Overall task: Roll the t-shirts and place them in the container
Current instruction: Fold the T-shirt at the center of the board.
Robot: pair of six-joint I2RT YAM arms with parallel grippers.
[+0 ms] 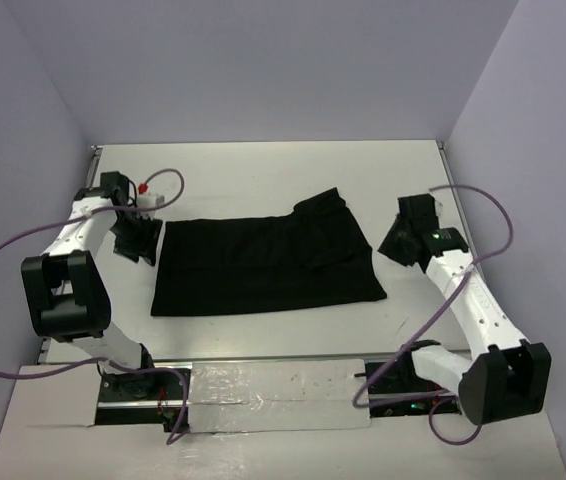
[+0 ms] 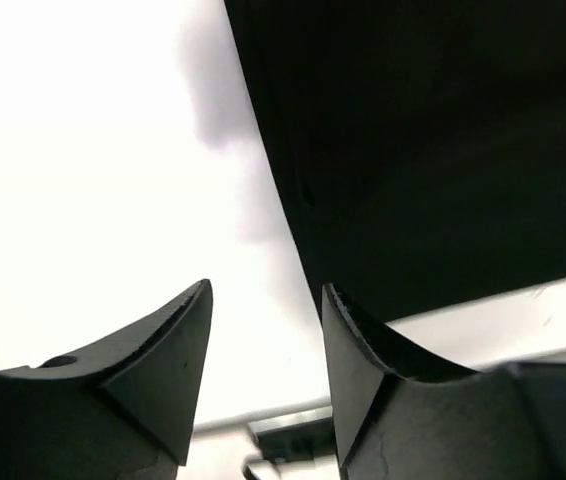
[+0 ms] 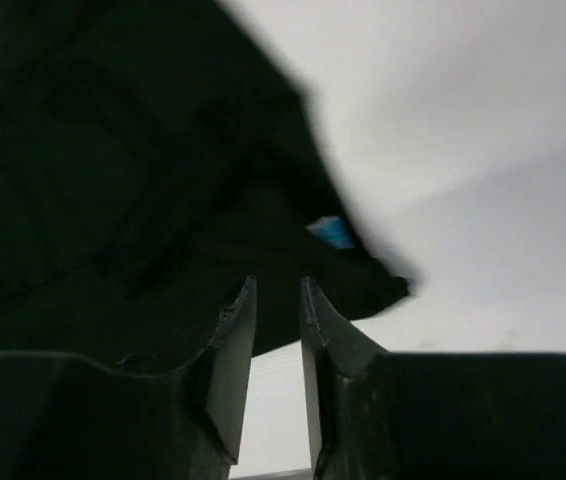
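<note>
A black t-shirt (image 1: 263,262) lies flat on the white table, folded into a wide rectangle, with a sleeve sticking out at its far right. My left gripper (image 1: 138,240) sits just off the shirt's left edge. In the left wrist view it (image 2: 266,290) is half open and empty, and the shirt (image 2: 423,140) fills the upper right. My right gripper (image 1: 400,245) is just off the shirt's right edge. In the right wrist view it (image 3: 278,282) has a narrow gap with nothing in it. The shirt (image 3: 133,170), with a small blue tag (image 3: 331,232), lies just ahead.
Lilac walls close in the table on three sides. A silver strip (image 1: 273,390) runs along the near edge between the arm bases. Purple cables (image 1: 483,215) loop off both arms. A small red-capped part (image 1: 144,187) sits on the left arm.
</note>
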